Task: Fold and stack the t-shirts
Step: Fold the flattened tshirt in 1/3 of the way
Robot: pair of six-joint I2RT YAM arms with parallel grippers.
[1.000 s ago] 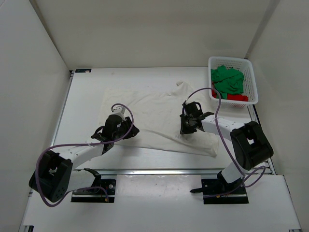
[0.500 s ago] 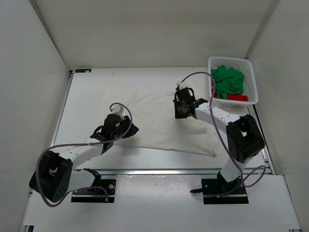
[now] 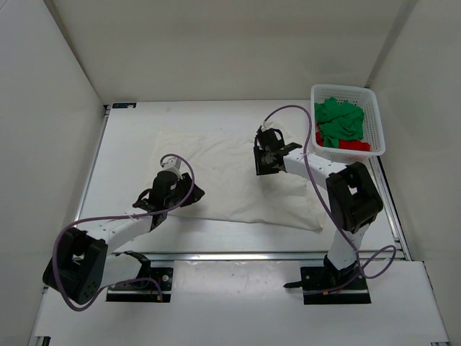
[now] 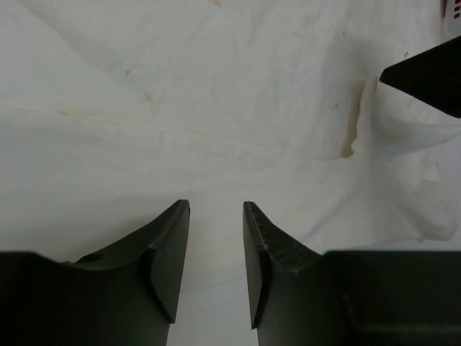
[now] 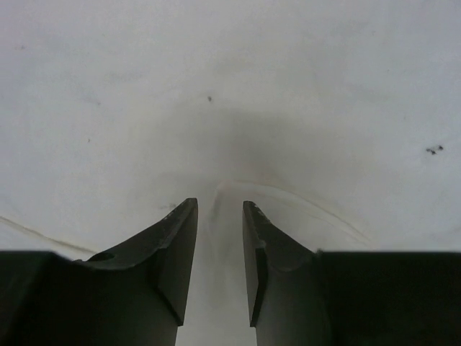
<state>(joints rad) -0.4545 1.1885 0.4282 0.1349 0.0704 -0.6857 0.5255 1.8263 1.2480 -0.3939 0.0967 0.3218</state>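
On the table point(image 3: 130, 144), between the two arms, the white shirt point(image 3: 230, 184) lies spread flat. Its near edge runs fairly straight and its far right part looks turned in, so I judge a first fold is begun but not finished.

The right gripper point(image 5: 220, 205) sits low over that far right part with its jaws narrowly parted. A raised crease point(image 5: 302, 205) runs up to the gap. From the wrist view I cannot say for sure whether any cloth is caught between the tips, though it looks let go. That placing suits laying a sleeve or side panel onto the body of the shirt.

The left gripper point(image 4: 216, 209) hovers low over the near left part, jaws parted to a middling gap with nothing between them and only flat cloth beneath. It seems placed to steady that side or to take its edge next.

At the far right corner, right beside the white shirt, the basket point(image 3: 344, 88) holds the green shirt point(image 3: 338, 119) heaped over the red shirt point(image 3: 353, 146). Both are crumpled and not yet folded.

The right arm lies across the shirt's right side, and its cable loops between gripper and basket. Both would need to clear before that side can be folded over.
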